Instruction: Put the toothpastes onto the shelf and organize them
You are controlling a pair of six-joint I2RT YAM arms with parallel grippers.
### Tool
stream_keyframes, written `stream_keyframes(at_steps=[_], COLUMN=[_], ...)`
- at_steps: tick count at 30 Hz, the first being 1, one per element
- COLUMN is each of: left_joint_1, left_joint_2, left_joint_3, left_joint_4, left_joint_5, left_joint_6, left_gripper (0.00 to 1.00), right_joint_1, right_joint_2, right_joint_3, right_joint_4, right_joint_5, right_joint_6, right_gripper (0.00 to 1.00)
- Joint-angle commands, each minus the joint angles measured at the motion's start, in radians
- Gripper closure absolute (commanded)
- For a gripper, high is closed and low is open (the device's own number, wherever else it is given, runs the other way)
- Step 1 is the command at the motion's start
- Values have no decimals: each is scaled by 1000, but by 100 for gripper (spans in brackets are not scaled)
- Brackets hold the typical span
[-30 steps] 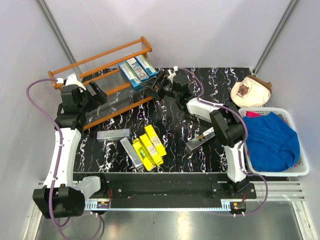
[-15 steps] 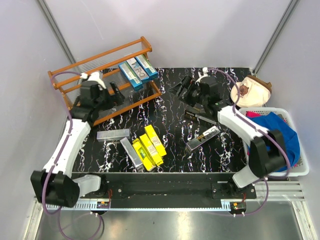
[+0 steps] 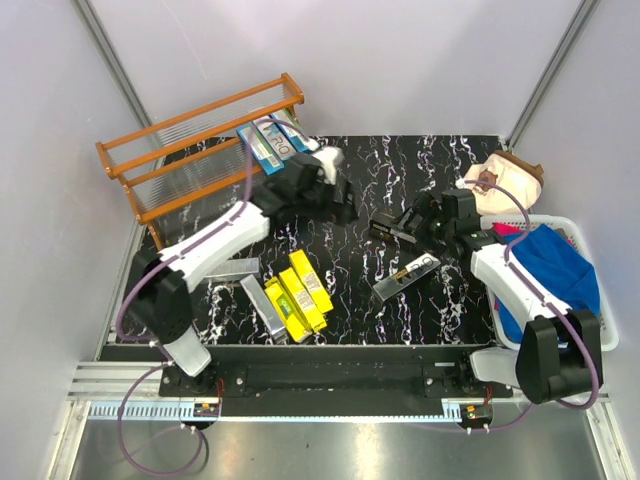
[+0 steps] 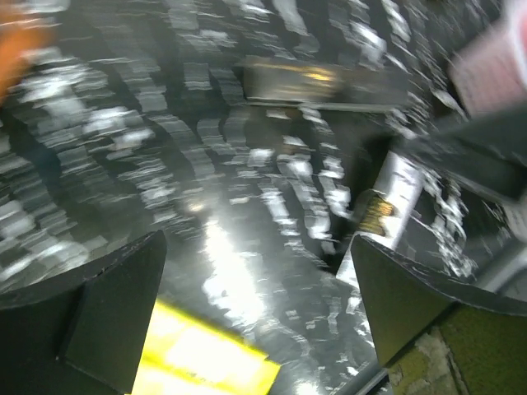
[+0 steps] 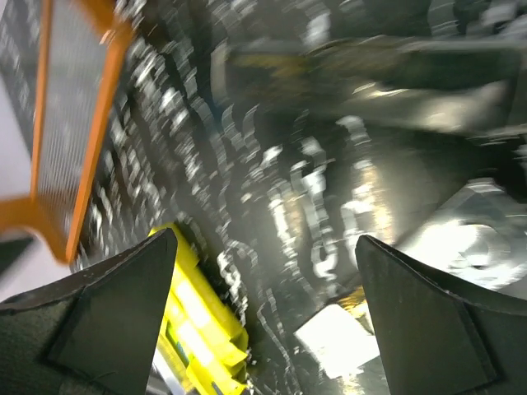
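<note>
Both arms over the table, jaws wide and empty.
The left gripper [image 3: 343,205] and right gripper [image 3: 408,222] gaped, holding nothing. Three blue-teal cartons [image 3: 270,140] lay at the right end of the orange shelf [image 3: 160,150]. Three yellow cartons [image 3: 298,290] and two silver cartons [image 3: 227,268] lay on the table [image 3: 350,295], with another silver carton [image 3: 407,277] and a black carton [image 3: 388,228] near the right gripper.

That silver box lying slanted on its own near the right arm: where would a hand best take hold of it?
Around the middle of the silver carton, coming straight down from above, with fingers across its narrow width. It lies flat on the table, so only its top and sides are reachable. Both long edges look free of neighbours, and a mid-length grip should keep the long box from tipping.
</note>
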Motion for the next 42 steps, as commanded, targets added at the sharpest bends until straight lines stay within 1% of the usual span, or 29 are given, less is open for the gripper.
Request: stream_keyframes(at_steps=[1,3,6,11,13,14,21,25,33,39,41,42], left_joint_1=[-133,-179,-215,-249,-258,-259,-296,-315,-367,-390,-391,-391], left_joint_2=[115,169,224,307,359,376,511,586,646,721,742,758], left_joint_3=[130,171,207,269,308,346,463,503,535,595,602,604], left_joint_4=[44,44,31,8,-31,-38,-83,-110,-114,-149,-163,-169], left_joint_5=[79,83,77,90,91,100,109,122,131,28,-15,-25], left_joint_6=[56,73,92,126,119,118,165,195,237,225,225,227], left_gripper=[1,1,1,1,1,1,1,1,1,2,5,10], right_joint_1=[-114,-166,-199,-220,-263,-268,-297,-308,-325,-335,-337,-338], right_joint_2=[-9,11,19,13,11,11,16,20,25,22,19,20], right_joint_3=[3,11,28,51,57,60,100,114,117,114,114,112], right_joint_4=[-39,-46,-59,-76,-78,-79,-84,-83,-81,-81,-83,-81], right_joint_5=[-30,-47,-42,-12,-1,1,-1,-9,-22,-33,-33,-36], right_joint_6=[-11,-13,-22,-28,-25,-25,-22,-22,-25,-23,-25,-25], right_gripper=[0,0,0,0,0,0,0,0,0,0,0,0])
